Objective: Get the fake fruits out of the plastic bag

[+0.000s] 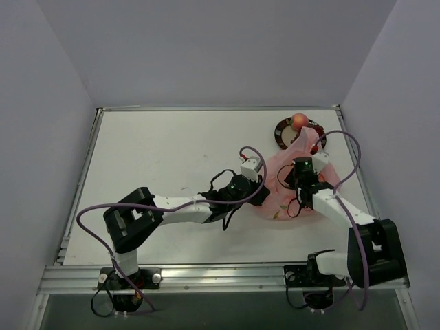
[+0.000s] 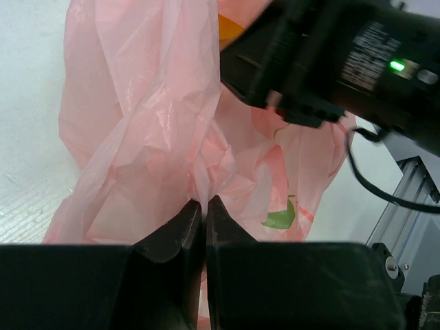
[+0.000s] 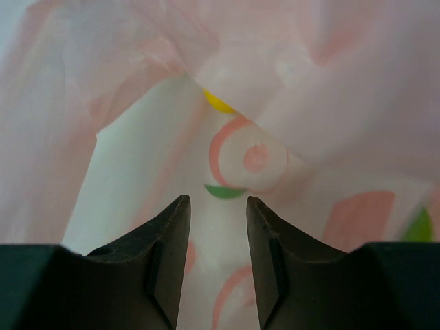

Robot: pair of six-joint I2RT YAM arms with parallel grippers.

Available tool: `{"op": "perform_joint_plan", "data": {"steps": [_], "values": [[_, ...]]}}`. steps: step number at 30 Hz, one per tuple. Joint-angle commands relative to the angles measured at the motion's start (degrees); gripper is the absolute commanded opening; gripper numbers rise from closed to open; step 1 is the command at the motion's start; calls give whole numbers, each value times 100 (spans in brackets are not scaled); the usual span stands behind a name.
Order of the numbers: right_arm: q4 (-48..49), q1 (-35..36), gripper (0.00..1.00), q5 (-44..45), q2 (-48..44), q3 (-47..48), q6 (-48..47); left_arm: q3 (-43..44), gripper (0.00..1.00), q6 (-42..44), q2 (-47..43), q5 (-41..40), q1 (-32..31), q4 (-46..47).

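Observation:
The pink plastic bag (image 1: 289,185) lies crumpled at the right of the table, between the two arms. My left gripper (image 2: 205,201) is shut on a fold of the plastic bag (image 2: 151,124) at its left side. My right gripper (image 3: 218,201) is open and empty, its tips inside the mouth of the bag (image 3: 330,89). A yellow fake fruit (image 3: 218,103) peeks from under a fold ahead of it. An orange piece (image 2: 230,31) shows at the top of the left wrist view. A pink-orange peach (image 1: 299,121) rests on the dark-rimmed plate (image 1: 280,130) behind the bag.
The right arm (image 2: 344,55) hangs close over the bag in the left wrist view. The table's right edge rail (image 1: 357,165) runs just beyond the bag. Purple cables (image 1: 350,148) loop above both arms.

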Motion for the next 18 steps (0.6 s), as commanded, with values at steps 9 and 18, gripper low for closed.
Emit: {"op": "perform_joint_plan", "data": {"steps": [9, 18], "values": [[790, -359, 63, 1128, 2053, 1289, -364, 106, 2, 86, -256, 134, -97, 252], [789, -851, 86, 610, 3178, 1896, 22, -8, 2, 42, -265, 134, -97, 357]]}}
